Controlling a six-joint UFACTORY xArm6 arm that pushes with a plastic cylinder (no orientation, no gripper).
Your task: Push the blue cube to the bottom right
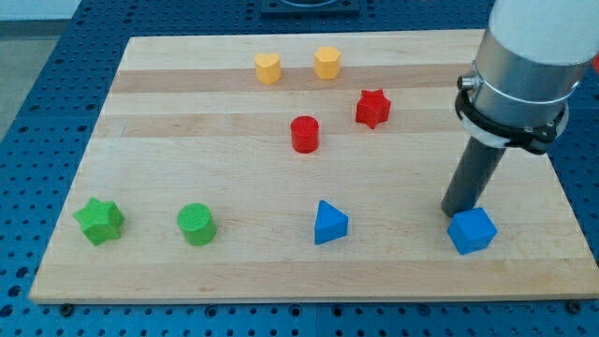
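Note:
The blue cube [471,230] sits near the board's bottom right, a little in from the right edge. My tip [458,212] rests on the board just above and to the left of the cube, touching or almost touching its top-left corner. The rod rises from there to the grey arm body [524,56] at the view's upper right.
A blue triangle [328,223] lies left of the cube. A green cylinder [197,225] and green star [99,221] sit at the bottom left. A red cylinder [304,134] and red star [372,108] are mid-board. Two yellow blocks [268,67] [327,63] sit near the top edge.

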